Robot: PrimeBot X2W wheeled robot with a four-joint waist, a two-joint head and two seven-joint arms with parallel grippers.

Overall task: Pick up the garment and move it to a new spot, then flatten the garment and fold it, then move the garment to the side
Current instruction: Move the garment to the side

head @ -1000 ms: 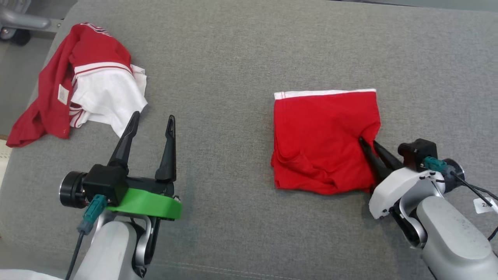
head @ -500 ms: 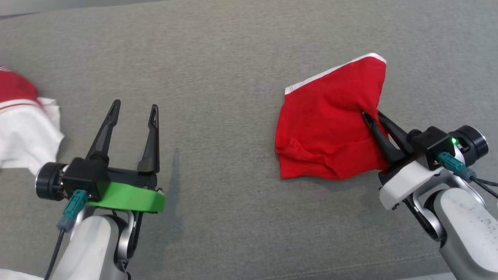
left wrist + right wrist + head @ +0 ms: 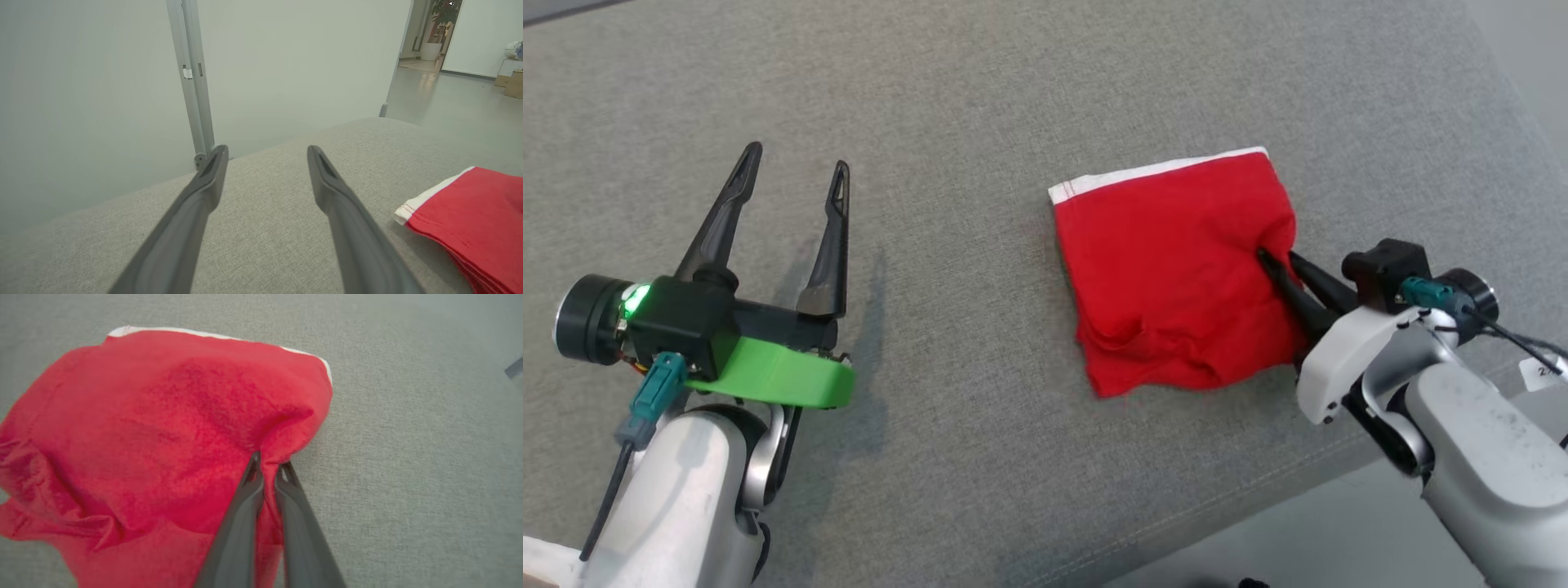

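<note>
1 red garment (image 3: 1168,278) pinched at edge by R gripper (image 3: 1276,256); L gripper (image 3: 797,157) wide, empty.

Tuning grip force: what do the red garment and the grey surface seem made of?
Red garment: soft matte knit, probably cotton jersey; it creases and bunches where the right gripper pinches it. Grey surface: coarse matte woven upholstery cloth, judging by its visible weave and stitched seam.

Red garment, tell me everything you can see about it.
The red garment is folded into a rough square of soft-looking fabric, white band along its far edge, near corner rumpled. It lies on the grey upholstered surface near its right edge. The right gripper is shut on a pinched fold at its right side.
</note>
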